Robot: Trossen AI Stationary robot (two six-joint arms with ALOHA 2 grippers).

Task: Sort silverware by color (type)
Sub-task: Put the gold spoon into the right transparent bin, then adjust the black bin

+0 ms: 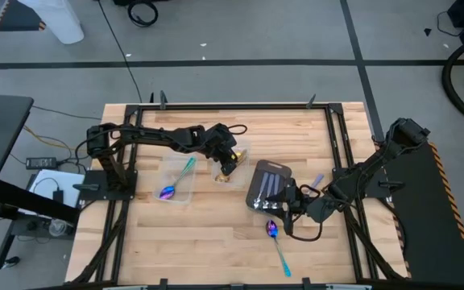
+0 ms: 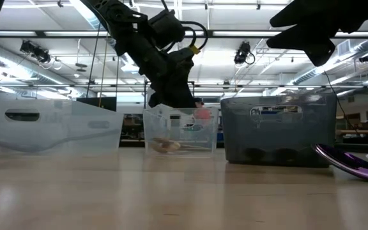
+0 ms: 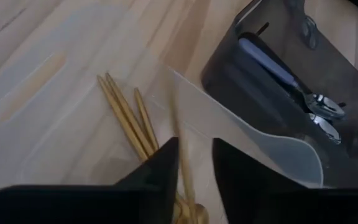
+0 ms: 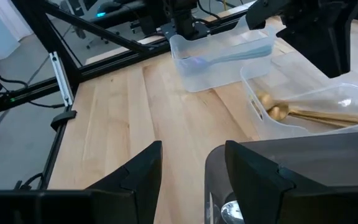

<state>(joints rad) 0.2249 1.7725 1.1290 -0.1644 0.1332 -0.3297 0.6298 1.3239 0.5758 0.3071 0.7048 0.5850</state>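
My left gripper (image 1: 226,167) hangs open, slanting down into a clear tub (image 1: 238,151) where several gold spoons (image 3: 124,115) lie on the bottom. One blurred gold handle (image 3: 178,134) runs through the gap between its fingers. A second clear tub (image 1: 176,181) holds an iridescent spoon (image 1: 177,179). Silver spoons (image 3: 316,107) lie in the dark grey tray (image 1: 253,193). Another iridescent spoon (image 1: 275,238) lies flat on the table near the front. My right gripper (image 4: 191,168) stands open just above the tray's near right corner, empty. My left gripper (image 3: 196,174) has a gold spoon's handle (image 3: 185,180) in the gap between its fingers. The handle is blurred and thinner than the gap, and I cannot tell whether a finger touches it. The fingers come slanting down from the table's left side.
The three containers stand in a row across the table's middle, with the tray's wall (image 3: 229,68) close beside the gold tub. A black frame rail (image 1: 240,105) runs round the table. Bare wood (image 1: 200,242) lies toward the near edge.
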